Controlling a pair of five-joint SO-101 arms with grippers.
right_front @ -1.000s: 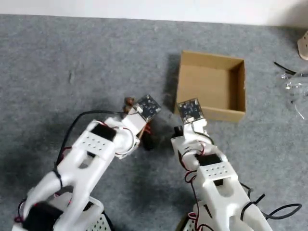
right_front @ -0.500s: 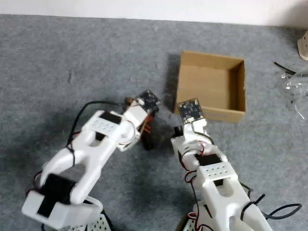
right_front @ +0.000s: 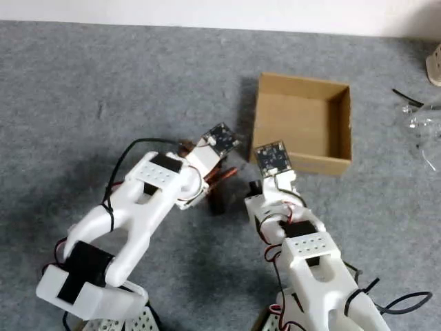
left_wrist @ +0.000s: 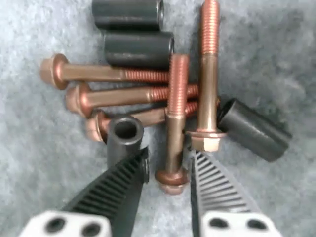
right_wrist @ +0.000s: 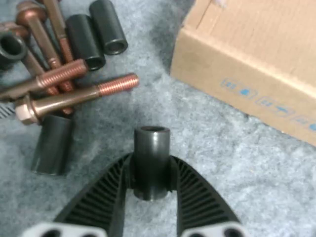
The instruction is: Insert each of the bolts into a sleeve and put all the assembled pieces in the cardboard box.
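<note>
The left hand (left_wrist: pixel 168 165) is partly open over a heap of copper bolts (left_wrist: pixel 128 94) on the grey tabletop (right_front: pixel 103 89). Its two fingers stand on either side of one bolt (left_wrist: pixel 174 113), near the head, and a small gap shows at each side. An upright sleeve (left_wrist: pixel 125 133) stands just beside one finger, and three more sleeves (left_wrist: pixel 138 48) lie around the heap. The right hand (right_wrist: pixel 150 170) is closed on a black sleeve (right_wrist: pixel 151 148) and holds it upright, near the outer wall of the cardboard box (right_wrist: pixel 247 64).
</note>
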